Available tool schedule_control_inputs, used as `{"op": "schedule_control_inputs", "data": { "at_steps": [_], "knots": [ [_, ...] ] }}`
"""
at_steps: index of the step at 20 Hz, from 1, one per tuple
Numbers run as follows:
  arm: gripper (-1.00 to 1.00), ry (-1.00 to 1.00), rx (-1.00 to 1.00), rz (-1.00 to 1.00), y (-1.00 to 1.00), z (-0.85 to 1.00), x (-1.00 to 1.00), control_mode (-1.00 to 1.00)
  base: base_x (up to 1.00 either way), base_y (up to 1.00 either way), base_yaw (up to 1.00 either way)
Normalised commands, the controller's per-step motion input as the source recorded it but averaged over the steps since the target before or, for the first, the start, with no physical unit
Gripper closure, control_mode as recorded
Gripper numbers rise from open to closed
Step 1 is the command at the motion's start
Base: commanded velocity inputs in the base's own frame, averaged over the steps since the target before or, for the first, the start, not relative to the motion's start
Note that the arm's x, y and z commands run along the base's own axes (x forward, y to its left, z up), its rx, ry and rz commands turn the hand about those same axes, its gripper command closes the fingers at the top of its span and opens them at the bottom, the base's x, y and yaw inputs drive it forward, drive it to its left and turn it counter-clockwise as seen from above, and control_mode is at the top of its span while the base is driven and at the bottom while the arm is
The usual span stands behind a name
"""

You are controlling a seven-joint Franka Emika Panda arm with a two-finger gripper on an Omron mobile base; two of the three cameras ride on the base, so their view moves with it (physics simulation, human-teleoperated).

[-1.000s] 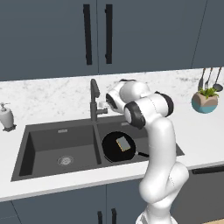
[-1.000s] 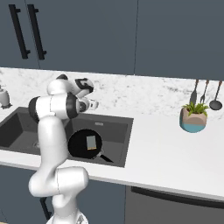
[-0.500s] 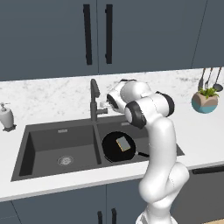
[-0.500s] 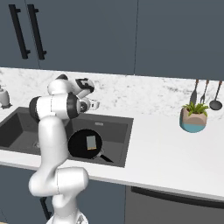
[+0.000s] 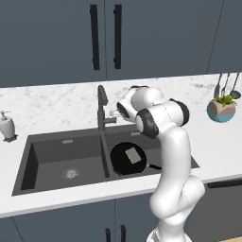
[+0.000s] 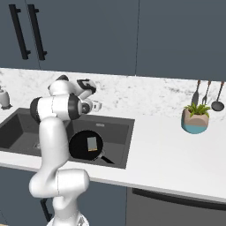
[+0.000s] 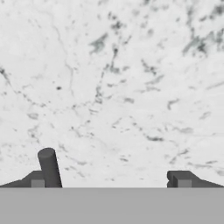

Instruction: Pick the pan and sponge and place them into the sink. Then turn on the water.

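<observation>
So the pan (image 5: 128, 159) is already sitting in the right basin of the sink (image 5: 52, 163), and the sponge (image 5: 133, 154) is lying flat on top of it, a bit toward 1 o'clock from the pan's middle. No water is running that I can spot, so I'm guessing the faucet step is what's left.

The claw (image 5: 113, 113) is hanging wide open with nothing in it, right up against the faucet (image 5: 101, 109) at roughly 3 o'clock of the stem, where the little side lever (image 5: 110, 120) is sticking out. In the hand view one dark fingertip is poking up at 7 o'clock and the other at 5 o'clock, with the faucet's dark lever between them, right beside the left one.

What's worrying me: the lever is small and the claw is aiming mostly at the wall, so it could be sliding past the lever or pushing on the stem instead, and then no water is coming out. Shoving too hard sideways could also just jam the fingers against the tall neck. The elbow is hanging over the right basin too, so a big swing could be bumping the pan handle at 4 o'clock.

The surface (image 6: 159, 150) is plain white, running into a speckled marble backsplash. A soap bottle (image 5: 7, 126) is standing at 9 o'clock of the sink, a potted plant (image 6: 196, 117) and hanging utensils (image 6: 206, 94) are off to the right, and dark blue cabinets (image 5: 104, 38) with black handles are running along the top.
</observation>
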Motion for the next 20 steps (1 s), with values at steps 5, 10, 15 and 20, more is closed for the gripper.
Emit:
{"op": "schedule_control_inputs", "data": {
  "at_steps": [5,10,15,20],
  "knots": [
    [-1.0,0.0,0.04,0.0,-0.85,0.0,0.0,-1.0,0.0,0.0,0.0],
    [-1.0,0.0,0.03,0.0,-0.85,-0.06,0.0,-1.0,0.0,0.0,0.0],
    [-1.0,0.0,0.02,0.0,-0.83,-0.11,0.01,-1.0,0.0,0.0,0.0],
    [-1.0,0.0,0.01,0.0,-0.75,-0.15,0.0,-1.0,0.0,0.0,0.0]
  ]
}}
